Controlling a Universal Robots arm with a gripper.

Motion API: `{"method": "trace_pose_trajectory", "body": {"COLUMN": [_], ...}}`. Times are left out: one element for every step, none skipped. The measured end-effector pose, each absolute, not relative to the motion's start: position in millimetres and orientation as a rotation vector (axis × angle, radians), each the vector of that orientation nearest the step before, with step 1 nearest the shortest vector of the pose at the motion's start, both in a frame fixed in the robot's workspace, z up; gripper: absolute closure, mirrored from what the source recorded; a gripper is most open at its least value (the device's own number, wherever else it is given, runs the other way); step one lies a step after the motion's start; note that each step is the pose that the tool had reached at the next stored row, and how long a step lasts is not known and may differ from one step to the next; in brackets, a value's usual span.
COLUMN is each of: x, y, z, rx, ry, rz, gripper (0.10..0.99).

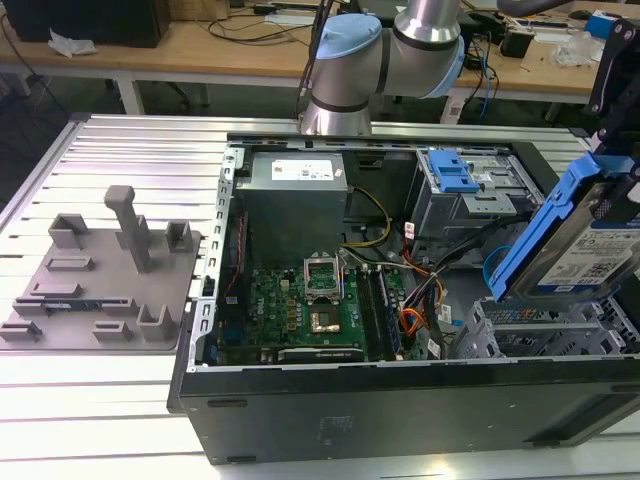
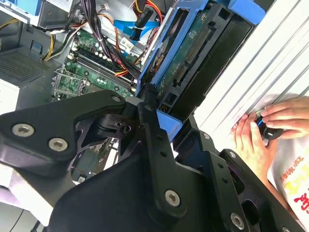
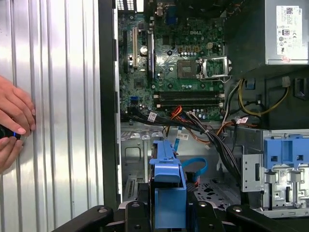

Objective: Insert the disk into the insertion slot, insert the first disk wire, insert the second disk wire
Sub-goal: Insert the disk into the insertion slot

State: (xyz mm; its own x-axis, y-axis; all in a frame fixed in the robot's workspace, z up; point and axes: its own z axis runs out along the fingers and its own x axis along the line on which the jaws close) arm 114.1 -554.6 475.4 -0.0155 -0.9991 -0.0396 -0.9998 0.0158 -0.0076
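Observation:
My gripper (image 1: 615,120) (image 2: 166,121) (image 3: 168,208) is shut on the disk (image 1: 590,245), a silver drive in a blue caddy (image 3: 168,186). I hold it tilted, on edge, at the exterior view's right. It hangs just above the insertion slot (image 1: 540,335), a perforated silver cage (image 3: 133,159), without touching it. The disk's green underside (image 2: 193,53) shows in the second wrist view. The second disk wire (image 1: 490,272) (image 3: 195,165) loops loose, blue, beside the cage. The first disk wire (image 2: 153,8), an orange-red bundle with a dark plug, lies loose among the cables.
The open computer case (image 1: 400,400) holds a motherboard (image 1: 310,300), a power supply (image 1: 295,195) and a grey bay with a blue lever (image 1: 455,175). A person's hands (image 3: 12,125) rest on the ribbed table beside the case. A grey fixture plate (image 1: 100,285) lies at the exterior view's left.

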Motion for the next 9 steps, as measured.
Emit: {"method": "trace_pose_trajectory", "body": {"x": [114.2,114.3,114.4,114.4,114.4,114.5,114.8,115.0,115.2], "y": [-554.6,-554.6,-554.6,-554.6,-554.6,-554.7,-554.7,-554.7,-554.8], "z": [474.7,474.2,473.4,472.7,472.3,471.8,471.1,470.5,470.1], "rx": [-2.18,-2.18,-2.18,-2.18,-2.18,-2.18,-2.18,-2.18,-2.18], "ry": [2.215,2.215,2.215,2.215,2.215,2.215,2.215,2.215,2.215], "rz": [0.035,0.035,0.035,0.035,0.035,0.035,0.035,0.035,0.035], "gripper": [0.722,0.722,0.722,0.722,0.722,0.722,0.722,0.722,0.722]}}
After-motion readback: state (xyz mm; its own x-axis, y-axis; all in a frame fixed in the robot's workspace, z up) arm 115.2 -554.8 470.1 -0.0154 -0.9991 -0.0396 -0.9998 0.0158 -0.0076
